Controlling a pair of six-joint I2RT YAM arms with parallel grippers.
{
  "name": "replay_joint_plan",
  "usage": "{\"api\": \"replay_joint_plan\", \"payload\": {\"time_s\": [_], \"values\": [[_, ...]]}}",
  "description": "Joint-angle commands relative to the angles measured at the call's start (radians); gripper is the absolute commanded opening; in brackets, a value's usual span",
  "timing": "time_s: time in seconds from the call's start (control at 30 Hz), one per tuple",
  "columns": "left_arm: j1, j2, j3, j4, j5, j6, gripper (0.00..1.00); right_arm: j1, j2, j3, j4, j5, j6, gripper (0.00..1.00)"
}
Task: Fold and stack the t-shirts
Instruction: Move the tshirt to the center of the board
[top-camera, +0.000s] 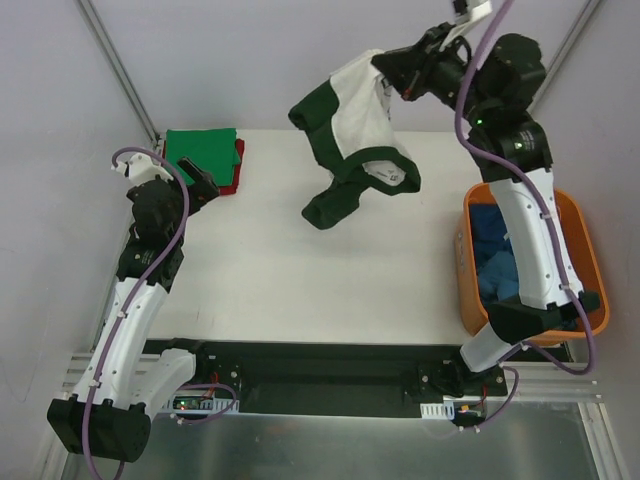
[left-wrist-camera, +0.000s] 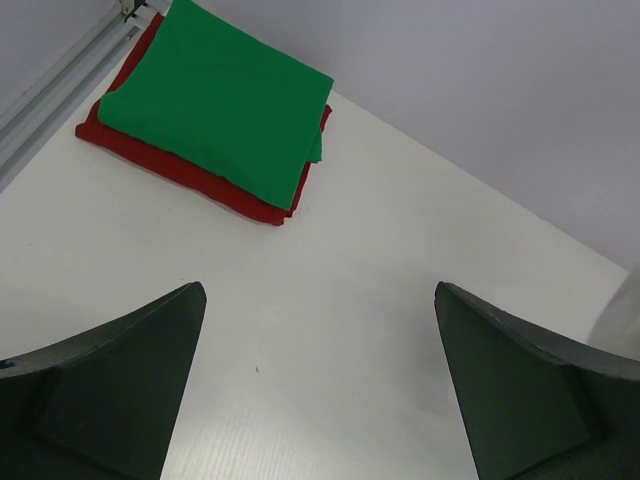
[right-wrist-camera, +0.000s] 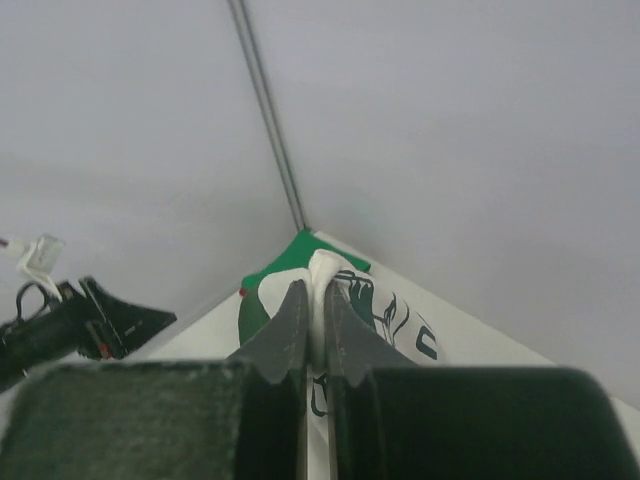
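Right jaws: clamped together on a pinch of white cloth, raised high over the far right of the white tabletop (top-camera: 260, 260).
Held tee: the white cotton t-shirt with dark green sleeves and collar and a black print (top-camera: 355, 120) hangs crumpled from those jaws, above the far middle of the tabletop. Its lowest green fold dangles toward the surface; whether it touches cannot be told.
Left jaws: spread wide apart with nothing between them, above the tabletop at the left, pointing at the stack.
Stack: a bright green square-folded t-shirt (left-wrist-camera: 215, 100) lies on a red folded t-shirt (left-wrist-camera: 190, 175) in the far left corner. The red one shows along two edges. The stack is well apart from the hanging tee.
Beside the stack: a metal frame rail (left-wrist-camera: 50, 80) runs along the tabletop's left edge, just beside the red tee.
Tub: an orange plastic tub (top-camera: 590, 260) stands at the right edge and holds crumpled blue cloth (top-camera: 495, 250).
In the way: the white right arm (top-camera: 525, 220) crosses over the tub and hides part of the blue cloth.
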Motion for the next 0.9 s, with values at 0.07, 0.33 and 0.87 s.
{"api": "replay_joint_plan", "payload": {"time_s": [0.07,0.33,0.87], "values": [[0.002,-0.022,-0.008,0.008,-0.054,-0.044,0.99,0.077,0.013,-0.092,-0.094,-0.053,-0.250,0.01],[0.003,0.021,0.011,-0.011,-0.044,-0.049,0.99,0.076,0.133,-0.285,-0.387,0.370,-0.479,0.70],[0.003,0.401,0.084,-0.020,0.518,-0.144,0.99,-0.036,-0.184,-0.942,-0.310,0.495,-0.042,0.97]]}}
